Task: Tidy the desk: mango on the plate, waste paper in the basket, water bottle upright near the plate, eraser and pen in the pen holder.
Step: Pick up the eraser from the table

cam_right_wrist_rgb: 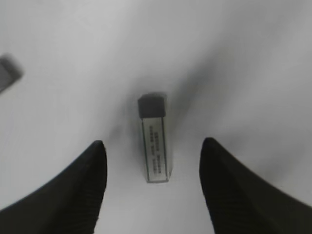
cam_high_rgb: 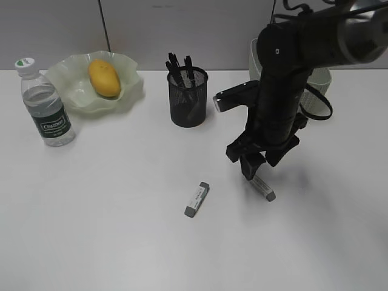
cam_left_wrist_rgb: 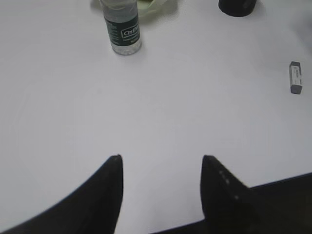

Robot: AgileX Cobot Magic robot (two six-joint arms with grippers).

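Step in hand: the right gripper hovers low over an eraser on the desk, lined up for a pick; judged, the eraser-to-holder step is at its approach.
Right pincer: jaws stand wide, one on each side of the eraser, touching nothing and holding nothing.
Left pincer: the left gripper is spread open above bare desk, empty; it does not show in the exterior view.
Erasers: two lie flat. The one under the right gripper lies lengthwise between the jaws; the second eraser lies apart to its left.
Pen holder: the pen holder stands upright behind the erasers, dark pens already in it.
Mango: the mango rests on the plate.
Water bottle: the water bottle stands upright just beside the plate.
Basket: the basket is mostly hidden behind the right arm; whether paper is inside cannot be told.
Next move calls for: a straight descent until the fingertips flank the eraser's long sides, then a closing across its narrow width, a lift, and carriage to the holder's mouth.
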